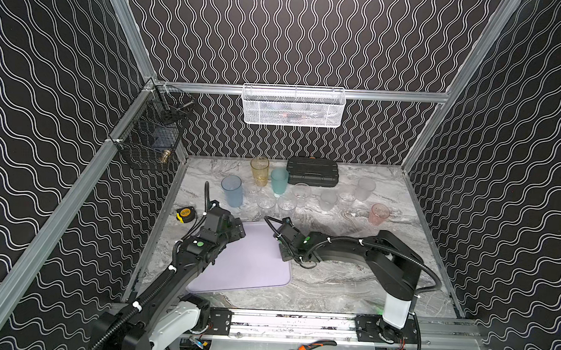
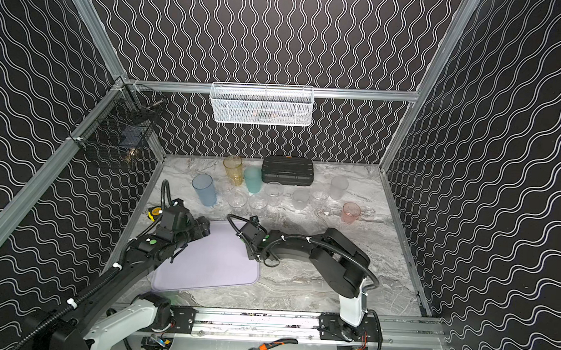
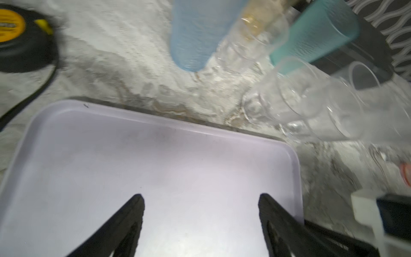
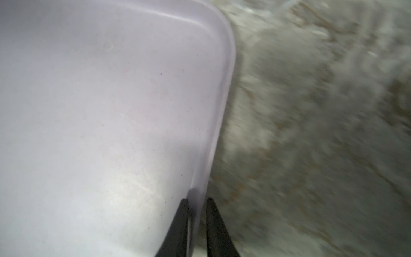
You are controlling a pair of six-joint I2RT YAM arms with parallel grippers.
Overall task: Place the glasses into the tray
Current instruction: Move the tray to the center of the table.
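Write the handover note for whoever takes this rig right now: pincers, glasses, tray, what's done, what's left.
Left pincer: open, empty, above the tray.
Right pincer: closed on the tray's rim, on the side towards the right arm.
Glasses: all standing on the table beyond the tray, from the blue glass across to the pink glass.
Done: nothing yet; no glass is in the tray.
Left: every glass has to go into the tray.
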